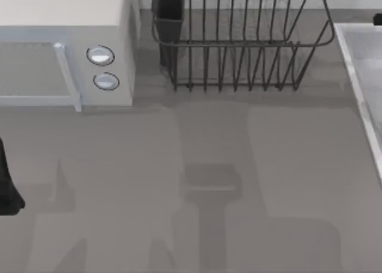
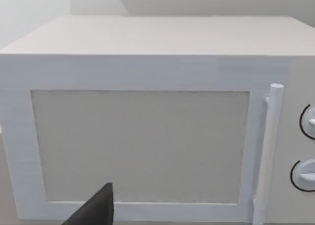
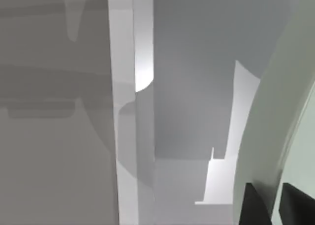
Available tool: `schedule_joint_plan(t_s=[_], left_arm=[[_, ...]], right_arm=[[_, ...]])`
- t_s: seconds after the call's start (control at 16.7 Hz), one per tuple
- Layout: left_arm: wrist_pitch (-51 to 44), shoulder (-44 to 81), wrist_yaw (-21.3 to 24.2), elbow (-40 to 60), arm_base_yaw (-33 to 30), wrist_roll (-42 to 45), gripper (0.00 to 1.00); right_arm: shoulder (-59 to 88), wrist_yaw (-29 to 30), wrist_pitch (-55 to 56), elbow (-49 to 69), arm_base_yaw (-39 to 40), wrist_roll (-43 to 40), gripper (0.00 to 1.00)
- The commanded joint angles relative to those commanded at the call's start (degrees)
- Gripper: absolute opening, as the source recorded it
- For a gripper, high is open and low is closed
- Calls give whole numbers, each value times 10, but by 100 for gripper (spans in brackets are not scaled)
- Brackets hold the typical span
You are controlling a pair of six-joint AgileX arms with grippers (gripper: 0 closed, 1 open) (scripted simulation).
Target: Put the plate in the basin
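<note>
Right wrist view puts the plate gripped on edge in my right tool, hanging over the basin; left tool idles facing the microwave, fingers unreadable.

Microwave dials, at ten o'clock: no readable marks.
Dish rack, at twelve o'clock: no lettering.

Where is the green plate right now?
The plate appears in the right wrist view, pinched on its edge by the right gripper and hanging over the basin, whose rim lies along the table's right side in the top view.
</note>
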Motion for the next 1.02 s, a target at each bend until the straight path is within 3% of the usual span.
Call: schedule_joint_plan(t_s=[0.66,1.02], left_arm=[[0,0,0,0,0,0,100],[0,0,0,0,0,0,100]], right_arm=[[0,0,0,0,0,0,98],[0,0,0,0,0,0,100]])
